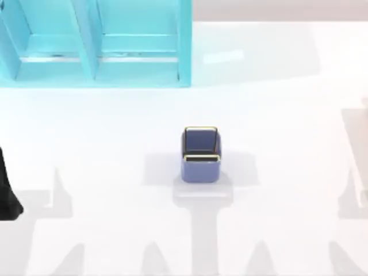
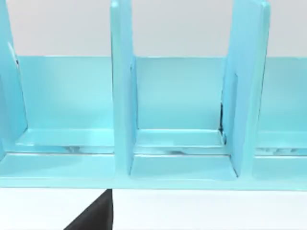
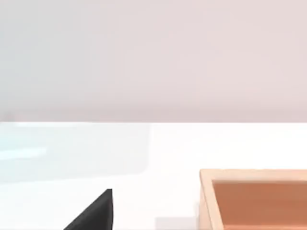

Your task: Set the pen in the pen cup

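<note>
Pen cup: upright, near centre of the white worktop, well apart from every edge. Periwinkle-blue, square w/ rounded corners, thin gold rim, dark blue inside. Nothing seen standing in it from above. Soft grey shadow on the worktop around its base.

Turquoise shelf unit: at the back-left corner of the worktop, well apart from the cup. Upright dividers split it into open bays; left wrist view looks straight into them, w/ a strip of white worktop in front of its base.

Left arm: dark shape at the worktop's left edge, toward the front, parked. Jaw state: cannot tell; a black wedge sits at the low edge of the left wrist view.

Right arm: right wrist view has a similar black wedge over white worktop; jaw state cannot tell. Same view has a corner of an orange-brown wooden box w/ pale rim, resting on the worktop.
</note>
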Available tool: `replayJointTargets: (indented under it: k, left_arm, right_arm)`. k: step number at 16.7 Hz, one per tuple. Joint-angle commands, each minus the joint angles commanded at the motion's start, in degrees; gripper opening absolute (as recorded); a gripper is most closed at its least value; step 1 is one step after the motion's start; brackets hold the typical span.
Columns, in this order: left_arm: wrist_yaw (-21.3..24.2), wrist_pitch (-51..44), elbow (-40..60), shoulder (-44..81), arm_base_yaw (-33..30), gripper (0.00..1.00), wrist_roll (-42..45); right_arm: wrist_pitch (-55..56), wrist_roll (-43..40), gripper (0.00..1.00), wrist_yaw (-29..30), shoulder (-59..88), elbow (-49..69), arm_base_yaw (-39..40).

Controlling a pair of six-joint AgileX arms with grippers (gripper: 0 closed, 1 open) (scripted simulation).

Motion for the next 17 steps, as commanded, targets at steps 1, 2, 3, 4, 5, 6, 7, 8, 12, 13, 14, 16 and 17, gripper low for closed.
replayJointTargets:
  k: [1, 2, 3, 4, 5, 6, 7, 8, 12, 13, 14, 16, 17]
  left_arm:
    - [0.0, 0.0, 0.0, 0.0, 0.0, 1.0, 0.0]
    - [0.0, 0.0, 0.0, 0.0, 0.0, 1.0, 0.0]
    - [0.24, -0.3, 0.48, 0.57, 0.36, 1.0, -0.1]
    - [0.74, -0.92, 1.48, 1.75, 1.12, 1.0, -0.29]
    - [1.47, -1.83, 2.97, 3.55, 2.24, 1.0, -0.55]
    - [2.41, -2.99, 4.88, 5.96, 3.66, 1.0, -0.87]
    - [3.54, -4.37, 7.15, 8.95, 5.36, 1.0, -1.25]
    - [4.84, -5.97, 9.74, 12.57, 7.3, 1.0, -1.67]
    - [11.16, -14.04, 22.13, 32.79, 16.77, 1.0, -3.74]
    - [12.91, -16.35, 25.51, 38.86, 19.41, 1.0, -4.33]
    - [14.69, -18.74, 28.92, 45.08, 22.1, 1.0, -4.93]
    - [18.23, -23.56, 35.72, 57.52, 27.49, 1.0, -6.16]
    - [19.96, -25.93, 39.07, 63.48, 30.15, 1.0, -6.77]
  right_arm:
    - [0.0, 0.0, 1.0, 0.0, 0.0, 0.0, 0.0]
    - [0.0, 0.0, 1.0, 0.0, 0.0, 0.0, 0.0]
    - [0.0, 0.0, 1.0, 0.0, 0.0, 0.0, 0.0]
    - [0.0, 0.0, 1.0, 0.0, 0.0, 0.0, 0.0]
    - [0.0, 0.0, 1.0, 0.0, 0.0, 0.0, 0.0]
    - [0.0, 0.0, 1.0, 0.0, 0.0, 0.0, 0.0]
    - [0.0, 0.0, 1.0, 0.0, 0.0, 0.0, 0.0]
    - [0.0, 0.0, 1.0, 0.0, 0.0, 0.0, 0.0]
    - [0.0, 0.0, 1.0, 0.0, 0.0, 0.0, 0.0]
    - [0.0, 0.0, 1.0, 0.0, 0.0, 0.0, 0.0]
    - [0.0, 0.0, 1.0, 0.0, 0.0, 0.0, 0.0]
    - [0.0, 0.0, 1.0, 0.0, 0.0, 0.0, 0.0]
    - [0.0, 0.0, 1.0, 0.0, 0.0, 0.0, 0.0]
